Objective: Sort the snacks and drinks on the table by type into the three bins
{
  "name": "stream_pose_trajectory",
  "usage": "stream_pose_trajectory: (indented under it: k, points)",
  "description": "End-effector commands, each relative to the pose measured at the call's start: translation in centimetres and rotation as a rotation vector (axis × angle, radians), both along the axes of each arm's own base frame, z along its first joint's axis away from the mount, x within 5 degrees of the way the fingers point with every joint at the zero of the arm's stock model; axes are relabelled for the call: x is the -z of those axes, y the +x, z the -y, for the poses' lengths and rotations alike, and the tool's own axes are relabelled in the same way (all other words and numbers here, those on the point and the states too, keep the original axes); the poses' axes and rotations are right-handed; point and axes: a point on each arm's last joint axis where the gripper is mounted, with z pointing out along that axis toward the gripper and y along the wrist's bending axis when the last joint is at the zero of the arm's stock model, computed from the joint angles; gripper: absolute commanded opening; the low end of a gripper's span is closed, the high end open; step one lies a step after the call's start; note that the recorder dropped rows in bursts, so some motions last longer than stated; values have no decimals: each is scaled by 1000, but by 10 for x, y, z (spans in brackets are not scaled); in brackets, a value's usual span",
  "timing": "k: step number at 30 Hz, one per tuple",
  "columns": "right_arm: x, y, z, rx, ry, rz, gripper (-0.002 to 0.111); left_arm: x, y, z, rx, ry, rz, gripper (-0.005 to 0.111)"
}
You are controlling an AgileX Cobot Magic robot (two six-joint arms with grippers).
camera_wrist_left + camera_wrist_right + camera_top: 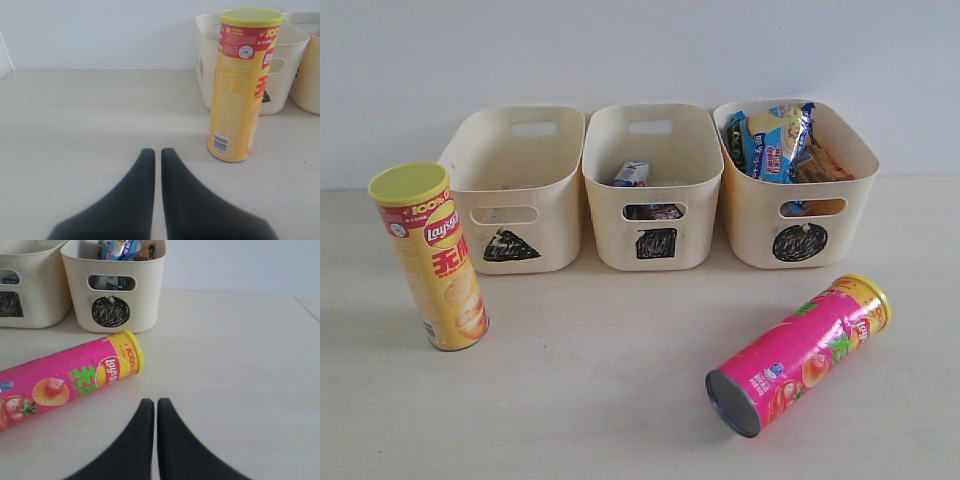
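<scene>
Left jaws: closed to a hairline slit, holding nothing, high over the surface (75,130) and apart from the yellow Lay's tube (242,85). Right jaws: likewise closed and empty, near the yellow-capped end of the pink tube (65,382) without touching it. Positions below are taken from the square-marked bin (620,240), the middle of three cream tubs standing in a row, as the exterior view shows them. The yellow Lay's tube stands upright, lid uppermost, well to the left of that bin and nearer the camera, past the triangle-marked bin (545,225), which is just beside the square-marked bin on its left. The pink tube lies on its side to the front right of the square-marked bin, well apart from it, grey base toward the camera. Inside the square-marked bin sits a white and blue carton (631,173); a dark item shows through its slot handle. The circle-marked bin (750,230), just beside on its right, holds a blue foil bag (780,140) and an orange bag (820,165).
</scene>
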Motion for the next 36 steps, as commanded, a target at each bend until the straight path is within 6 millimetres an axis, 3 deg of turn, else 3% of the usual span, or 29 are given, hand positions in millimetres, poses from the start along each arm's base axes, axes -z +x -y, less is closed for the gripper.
stream_pose_trajectory:
  k: [1,24,28,32,36]
  points:
    - [1,0,3,58,-5,8,0,-2,0,0,-5,-10,14,4]
    - [1,0,5,88,-3,8,0,-2,0,0,-5,-10,14,4]
    - [1,0,5,88,-3,8,0,-9,1,-2,-2,97,85,4]
    - [1,0,5,88,-3,8,0,-20,2,-1,-28,-200,220,4]
    - [1,0,5,87,-6,8,0,-28,1,-2,-39,-284,314,4]
